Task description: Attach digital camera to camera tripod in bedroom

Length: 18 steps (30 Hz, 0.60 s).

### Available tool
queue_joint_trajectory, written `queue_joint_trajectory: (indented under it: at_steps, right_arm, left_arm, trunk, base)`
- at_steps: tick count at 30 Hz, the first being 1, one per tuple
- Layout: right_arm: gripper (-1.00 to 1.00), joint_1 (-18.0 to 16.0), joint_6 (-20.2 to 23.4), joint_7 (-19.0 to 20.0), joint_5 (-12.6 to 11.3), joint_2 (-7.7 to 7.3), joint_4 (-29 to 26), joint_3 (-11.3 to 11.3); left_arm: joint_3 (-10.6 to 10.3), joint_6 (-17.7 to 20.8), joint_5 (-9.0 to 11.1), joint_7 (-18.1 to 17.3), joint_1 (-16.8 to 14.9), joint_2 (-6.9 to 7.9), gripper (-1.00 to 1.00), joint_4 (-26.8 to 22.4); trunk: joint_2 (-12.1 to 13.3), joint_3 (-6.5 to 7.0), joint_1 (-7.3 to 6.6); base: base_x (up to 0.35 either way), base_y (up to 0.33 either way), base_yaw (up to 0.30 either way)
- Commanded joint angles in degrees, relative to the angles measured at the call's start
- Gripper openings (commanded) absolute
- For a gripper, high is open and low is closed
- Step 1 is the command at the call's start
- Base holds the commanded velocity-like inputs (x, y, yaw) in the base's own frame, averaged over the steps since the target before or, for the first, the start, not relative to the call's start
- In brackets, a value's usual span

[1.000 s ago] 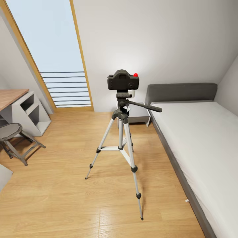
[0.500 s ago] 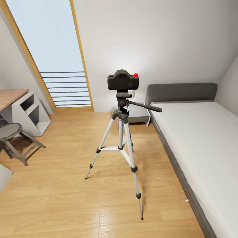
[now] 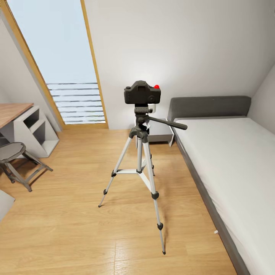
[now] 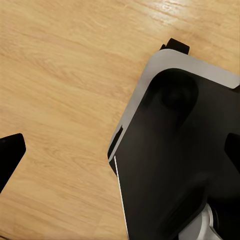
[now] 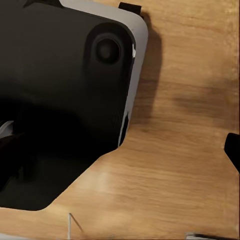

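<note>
I see the bedroom's wood floor [image 3: 76, 236] spread wide, with the low grey bed [image 3: 229, 160] along the wall and a tall window [image 3: 65, 68] in the sloped wall. A desk [image 3: 15, 110] and stool [image 3: 15, 156] stand at the other side. The camera tripod [image 3: 140, 164] stands upright on the floor mid-room, well apart from my arms. The digital camera [image 3: 142, 93] sits on its head, red button up. My left gripper [image 4: 120, 160] hangs over bare floor beside the robot's black base [image 4: 180, 165], a dark fingertip at each frame edge, spread apart. My right gripper's [image 5: 220, 150] spread I cannot tell.
</note>
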Motion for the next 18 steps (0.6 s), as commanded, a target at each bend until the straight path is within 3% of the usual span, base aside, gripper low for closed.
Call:
queue_joint_trajectory:
  at_steps: [1,18]
  right_arm:
    - [1.0,-0.07,-0.14,-0.3,0.01,0.01,0.16,0.24]
    - [1.0,1.47,-0.1,-1.9,-0.08,0.13,0.17,0.24]
  left_arm:
    - [-0.48,0.25,0.35,0.23,-0.02,0.01,1.0,-0.06]
    - [-0.48,0.25,0.35,0.23,-0.02,0.01,1.0,-0.1]
  trunk:
    - [-0.09,-0.02,0.03]
    - [-0.09,1.43,0.03]
  base:
    - [0.0,0.0,0.0]
    - [0.0,0.0,0.0]
